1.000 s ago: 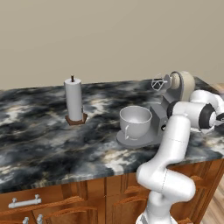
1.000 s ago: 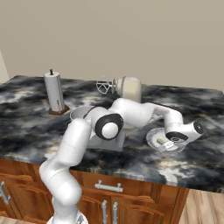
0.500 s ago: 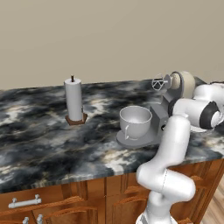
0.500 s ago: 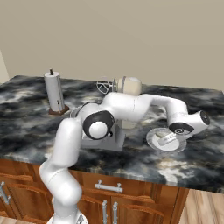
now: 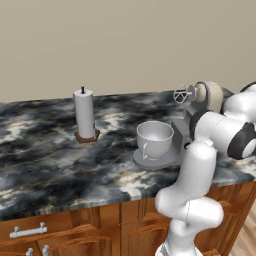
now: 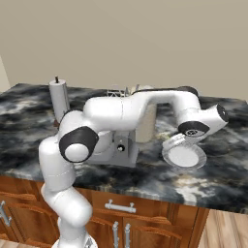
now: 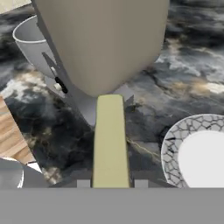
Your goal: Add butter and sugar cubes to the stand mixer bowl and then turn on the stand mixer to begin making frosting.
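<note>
In the hand view my gripper [image 7: 111,183] is shut on the butter [image 7: 110,140], a yellowish stick that points away from the hand toward the stand mixer [image 7: 100,39]. The mixer's cream head sits just beyond the stick's far end. Left of it is the stand mixer bowl [image 7: 33,43]. From the left base view the grey-white bowl [image 5: 155,137] stands on the mixer's flat base, under the whisk of the stand mixer [image 5: 207,97]. From the right base view the hand hovers above a round plate [image 6: 167,154], right of the stand mixer [image 6: 147,121]. The sugar cubes are out of view.
A paper-towel roll [image 5: 84,114] stands on the dark marble counter [image 5: 45,155], left of the bowl. The white plate with a patterned rim [image 7: 173,144] lies below and to the right of the hand. My own arm arches across the front of the mixer.
The hand has risen from the plate with the butter in its fingers and turned toward the mixer. The bowl, mixer and roll have not moved.
</note>
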Motion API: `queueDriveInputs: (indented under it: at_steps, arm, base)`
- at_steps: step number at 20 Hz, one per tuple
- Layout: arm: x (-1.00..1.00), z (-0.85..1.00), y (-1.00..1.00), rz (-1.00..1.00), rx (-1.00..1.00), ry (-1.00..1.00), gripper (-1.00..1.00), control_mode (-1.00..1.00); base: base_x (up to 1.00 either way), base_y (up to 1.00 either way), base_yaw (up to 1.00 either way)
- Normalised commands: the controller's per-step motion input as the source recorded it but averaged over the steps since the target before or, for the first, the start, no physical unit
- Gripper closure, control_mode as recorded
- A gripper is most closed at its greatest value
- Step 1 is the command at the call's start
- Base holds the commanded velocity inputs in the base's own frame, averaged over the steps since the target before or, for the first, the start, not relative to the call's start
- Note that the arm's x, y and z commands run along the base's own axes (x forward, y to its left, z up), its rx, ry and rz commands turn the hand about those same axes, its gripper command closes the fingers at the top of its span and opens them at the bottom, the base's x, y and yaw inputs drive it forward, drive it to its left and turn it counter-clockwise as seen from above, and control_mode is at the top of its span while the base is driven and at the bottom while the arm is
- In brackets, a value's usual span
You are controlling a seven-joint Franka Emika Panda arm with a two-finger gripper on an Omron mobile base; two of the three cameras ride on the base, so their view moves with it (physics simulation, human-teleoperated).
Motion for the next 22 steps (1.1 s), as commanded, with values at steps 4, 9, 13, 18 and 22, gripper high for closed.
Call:
queueDriveInputs:
  at_steps: [4, 9, 13, 18, 22]
  arm:
    - [-0.79, 0.73, 0.75, 0.0, -0.04, 0.0, 1.0, -1.0]
    - [-0.87, 0.61, 0.74, 0.0, -0.08, 0.0, 1.0, -1.0]
    - [-0.97, 0.53, 0.73, 0.0, -0.1, 0.0, 1.0, -1.0]
    - [-0.89, 0.43, 0.78, 0.0, -0.12, 0.0, 1.0, -1.0]
    - [-0.65, 0.37, 0.82, -0.01, -0.14, 0.03, 1.0, -1.0]
  base:
    - [0.0, 0.0, 0.0]
    - [0.0, 0.0, 0.0]
    - [0.0, 0.0, 0.0]
    - [0.0, 0.0, 0.0]
    - [0.0, 0.0, 0.0]
